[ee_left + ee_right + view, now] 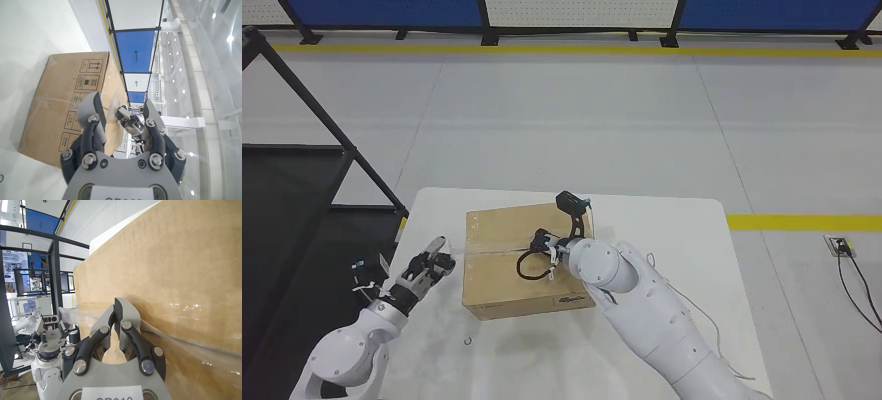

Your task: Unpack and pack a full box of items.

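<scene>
A: Right gripper first: apart or together?

B: Together. Pads pressed flat against each other, nothing caught between. Hangs low over the closed top of the box, right beside the taped seam. Cannot tell whether touching the cardboard or just above it.

A: And the left gripper?

B: Spread wide, holding nothing. Sits off the box's left side, above the table, pointed at that side. Near it, yet clearly apart.

A: Now from biggest down?

B: Starting with the table: white, rounded at the corners. Next the box: brown cardboard, standing on the far middle part of the table, flaps shut, long side facing the robot. Crossed on top by the right arm, coming in from the right. Marked with black handling symbols on the end that faces the left gripper.

A: Sealed?

B: Taped, yes. Clear tape along the middle seam of the top, shiny and wrinkled, rumpled into a loose tuft at the end nearest the left gripper.

A: Anything smaller?

B: Just a small dark ring, lying flat on the table in front of the box's near left corner, well clear of both grippers.
</scene>
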